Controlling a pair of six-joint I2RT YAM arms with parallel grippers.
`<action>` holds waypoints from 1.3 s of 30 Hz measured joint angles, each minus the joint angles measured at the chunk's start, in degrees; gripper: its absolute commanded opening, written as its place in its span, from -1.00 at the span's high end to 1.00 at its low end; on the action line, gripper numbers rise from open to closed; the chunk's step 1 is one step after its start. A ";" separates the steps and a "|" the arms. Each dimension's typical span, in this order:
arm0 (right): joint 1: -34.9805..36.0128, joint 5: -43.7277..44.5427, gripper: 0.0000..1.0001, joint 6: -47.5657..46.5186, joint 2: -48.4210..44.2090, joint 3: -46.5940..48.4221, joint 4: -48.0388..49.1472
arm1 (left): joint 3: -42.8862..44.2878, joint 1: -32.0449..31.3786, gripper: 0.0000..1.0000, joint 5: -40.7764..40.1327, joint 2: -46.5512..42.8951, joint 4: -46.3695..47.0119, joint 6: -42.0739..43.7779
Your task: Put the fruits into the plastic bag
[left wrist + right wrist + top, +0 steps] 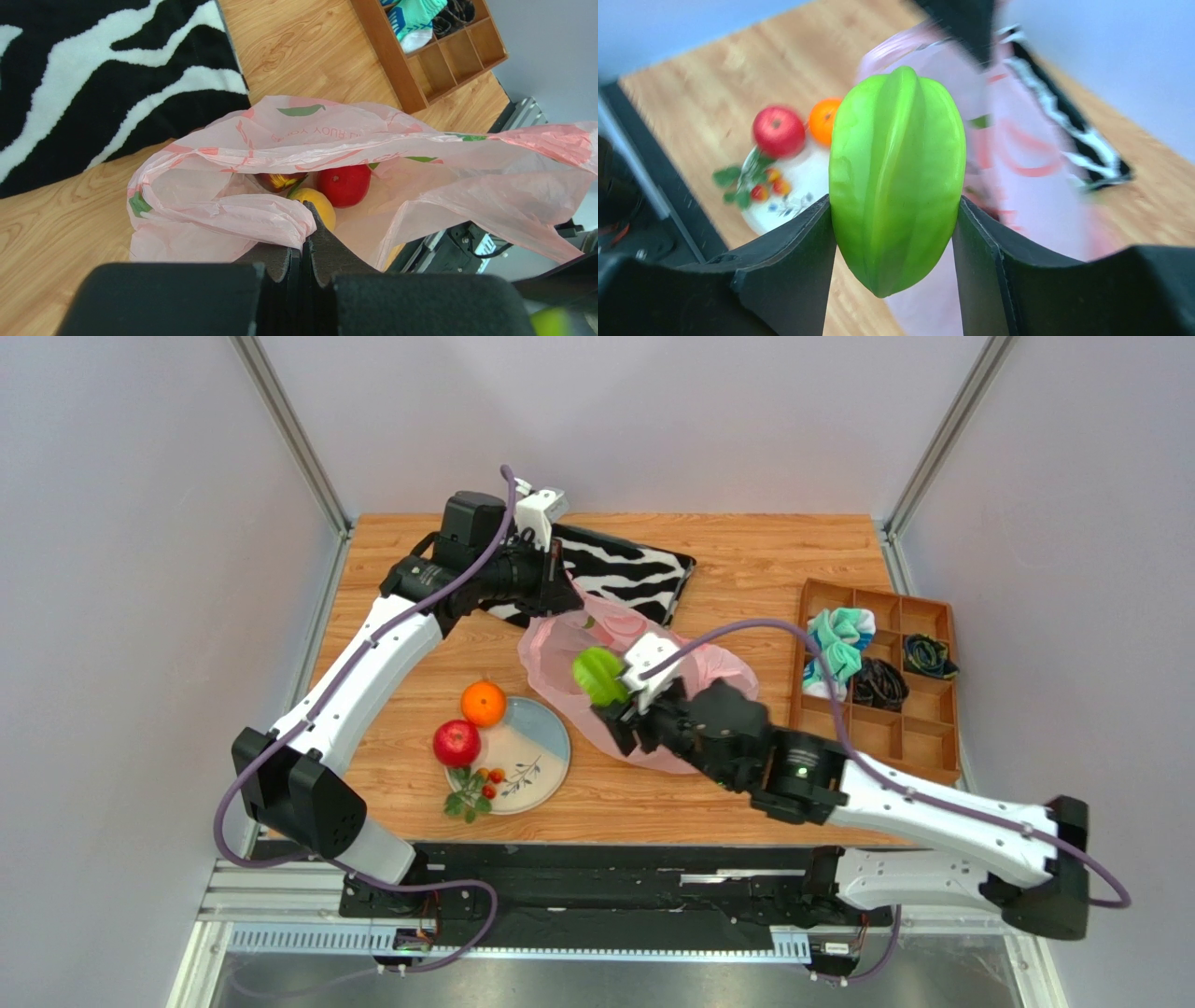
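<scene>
My left gripper (558,602) (307,218) is shut on the back rim of the pink plastic bag (709,669) (316,133), holding its mouth open. Inside lie a red fruit (345,185), a yellow-orange fruit (321,206) and a dark maroon fruit (281,182). My right gripper (617,695) (894,203) is shut on the green ridged fruit (599,675) (898,175) and holds it above the bag's left part. The orange (484,703) (822,120), the red apple (456,744) (779,131) and the berry sprig (474,793) (756,189) rest on the blue-and-cream plate (544,753).
A zebra-striped pouch (631,574) (105,77) lies behind the bag at the table's back. A wooden divided tray (898,735) (449,52) with cloth items stands at the right. Frame posts and walls border the table.
</scene>
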 measured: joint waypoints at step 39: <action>-20.87 -14.27 0.28 2.51 26.77 28.85 -27.96 | 0.00 0.00 1.00 -1.01 0.00 -0.22 0.63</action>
